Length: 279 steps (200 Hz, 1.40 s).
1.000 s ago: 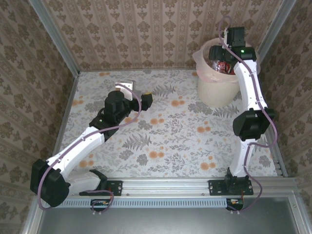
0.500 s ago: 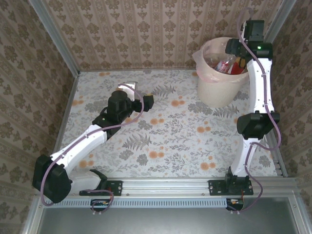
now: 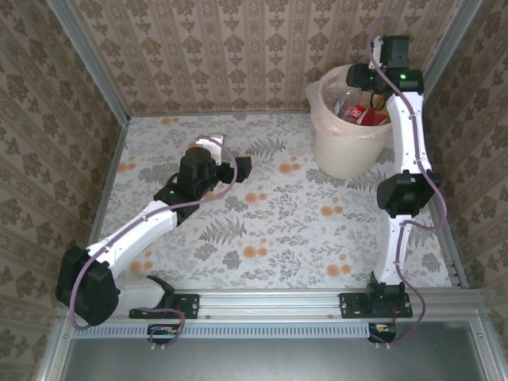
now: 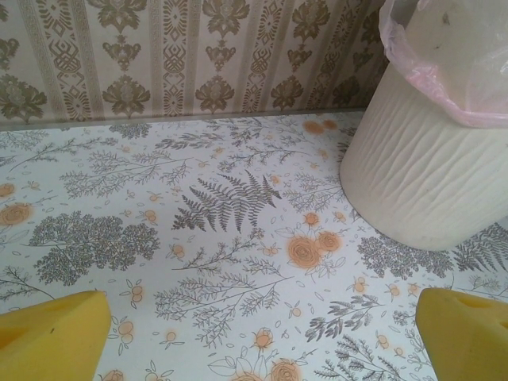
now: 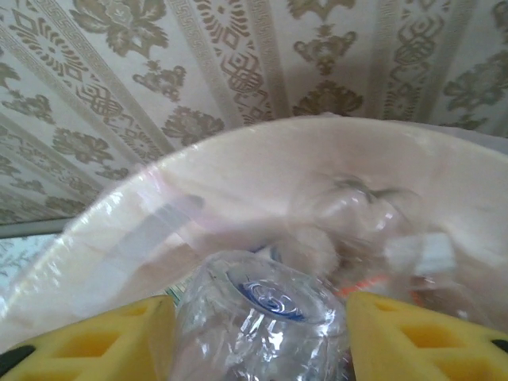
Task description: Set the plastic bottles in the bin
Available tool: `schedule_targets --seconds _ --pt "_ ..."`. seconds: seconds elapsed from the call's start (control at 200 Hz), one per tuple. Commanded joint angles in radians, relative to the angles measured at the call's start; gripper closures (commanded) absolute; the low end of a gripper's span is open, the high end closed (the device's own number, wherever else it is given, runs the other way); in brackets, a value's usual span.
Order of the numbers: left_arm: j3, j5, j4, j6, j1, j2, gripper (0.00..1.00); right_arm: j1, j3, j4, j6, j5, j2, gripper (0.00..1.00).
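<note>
1. The worktop (image 3: 302, 230), patterned with ferns and orange flowers, is boxed in by wallpapered walls (image 3: 238, 55).
2. The bin (image 3: 345, 151) stands upright at about 1 o'clock on the worktop in the overhead view, near the far right corner. Its pinkish liner is folded over the rim (from the left wrist it sits at 2 o'clock (image 4: 413, 182)).
3. The right arm (image 3: 409, 135) runs up the right side to the bin's mouth. The left arm (image 3: 135, 234) stretches from 7 o'clock toward the middle left.
4. The left end effector (image 4: 258, 337) hangs over the worktop at about 10 o'clock. It is spread wide, with the flowered surface showing between its yellow fingers (image 4: 51, 337).
5. The right end effector (image 5: 262, 333) is over the bin's opening, narrowed around a clear bottle (image 5: 262, 305) whose sides meet both pads (image 5: 429, 341).
6. More bottles (image 3: 361, 111), some with red labels, lie inside the bin.
</note>
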Motion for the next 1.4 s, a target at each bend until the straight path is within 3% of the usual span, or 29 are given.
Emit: schedule_targets --seconds 0.0,0.145,0.315,0.395,0.58,0.88,1.155,1.39 --pt "0.041 -0.016 -0.030 -0.027 0.010 0.012 0.00 0.012 0.074 -0.093 0.020 0.085 0.034 0.37" --pt "0.049 -0.010 -0.032 -0.029 0.010 0.024 0.00 -0.003 0.145 -0.131 -0.010 0.253 0.016 0.32" --pt "0.058 -0.002 -0.038 -0.037 0.010 0.039 0.00 -0.026 0.137 -0.147 -0.028 0.001 -0.076 0.24" --pt "0.056 0.000 -0.033 -0.042 0.011 0.045 0.00 -0.025 0.093 -0.131 -0.002 -0.041 -0.112 0.29" --pt "0.056 0.001 -0.039 -0.041 0.012 0.046 0.00 -0.010 0.068 -0.193 0.001 0.079 -0.065 0.57" --pt "0.056 -0.010 -0.050 -0.041 0.018 0.045 0.00 0.045 0.053 -0.195 -0.016 0.082 0.030 0.76" --pt "0.064 -0.020 -0.066 -0.041 0.025 0.049 0.00 0.023 0.146 -0.210 -0.069 0.071 -0.018 0.71" --pt "0.033 -0.065 -0.067 -0.054 0.047 0.020 0.00 0.002 -0.217 -0.102 -0.097 0.098 -0.339 0.61"
